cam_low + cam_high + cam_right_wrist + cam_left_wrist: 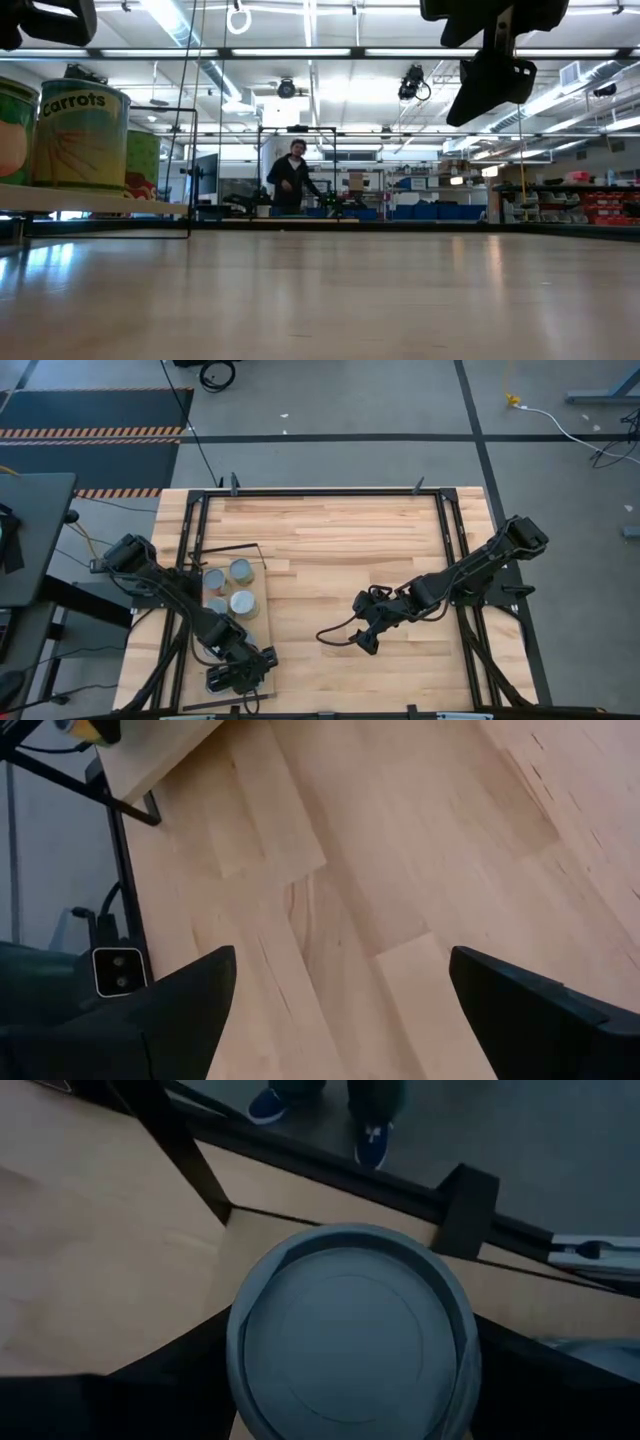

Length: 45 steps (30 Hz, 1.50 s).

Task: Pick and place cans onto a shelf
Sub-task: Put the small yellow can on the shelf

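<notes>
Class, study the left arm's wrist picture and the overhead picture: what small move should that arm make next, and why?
Probably lower the can onto the shelf and release. The left end effector grips it, fingers either side of its grey lid, at the shelf's near end, where other cans already stand. The right end effector hangs open over bare table.

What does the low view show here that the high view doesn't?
Only the low view shows the "Carrots" label on a can and a person in the room behind. Only the high view shows the left gripper at the shelf's near end and four can lids from above. Both show cans on the shelf and the right gripper above bare tabletop.
</notes>
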Available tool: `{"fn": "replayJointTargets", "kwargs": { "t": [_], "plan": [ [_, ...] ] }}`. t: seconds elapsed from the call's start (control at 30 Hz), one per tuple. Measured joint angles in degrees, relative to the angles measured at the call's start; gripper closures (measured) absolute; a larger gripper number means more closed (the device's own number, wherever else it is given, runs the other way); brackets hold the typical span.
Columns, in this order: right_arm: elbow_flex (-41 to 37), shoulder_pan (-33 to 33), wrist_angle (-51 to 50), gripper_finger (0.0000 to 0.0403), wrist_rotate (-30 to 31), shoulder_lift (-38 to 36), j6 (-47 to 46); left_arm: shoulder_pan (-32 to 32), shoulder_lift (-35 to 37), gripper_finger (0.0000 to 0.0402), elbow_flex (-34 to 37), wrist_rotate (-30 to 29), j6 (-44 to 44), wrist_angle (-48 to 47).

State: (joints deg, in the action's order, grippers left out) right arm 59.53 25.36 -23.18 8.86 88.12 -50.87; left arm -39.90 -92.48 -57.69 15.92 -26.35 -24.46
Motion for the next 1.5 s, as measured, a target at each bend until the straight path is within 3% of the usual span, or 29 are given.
{"fn": "replayJointTargets", "kwargs": {
  "t": [0.53, 0.9, 1.17, 1.5],
  "plan": [
    [0.0, 0.0, 0.0, 0.0029, 0.4, 0.0, 1.1, 0.4, -2.8, 0.0087, -0.1, -4.4, 5.8, -0.1],
    [0.0, 0.0, -0.1, 0.0029, 0.4, 0.0, 1.5, 0.4, -2.7, 0.0112, -0.1, -2.5, 3.8, -0.7],
    [0.0, 0.0, -0.1, 0.0029, 0.0, 0.0, 1.5, 0.9, -2.2, 0.0023, -0.1, -2.8, 6.3, -1.3],
    [0.0, 0.0, -0.5, 0.0029, 0.0, 0.0, 1.5, 0.9, 0.1, 0.0008, -0.1, -2.7, 6.3, -4.5]
  ]
}}
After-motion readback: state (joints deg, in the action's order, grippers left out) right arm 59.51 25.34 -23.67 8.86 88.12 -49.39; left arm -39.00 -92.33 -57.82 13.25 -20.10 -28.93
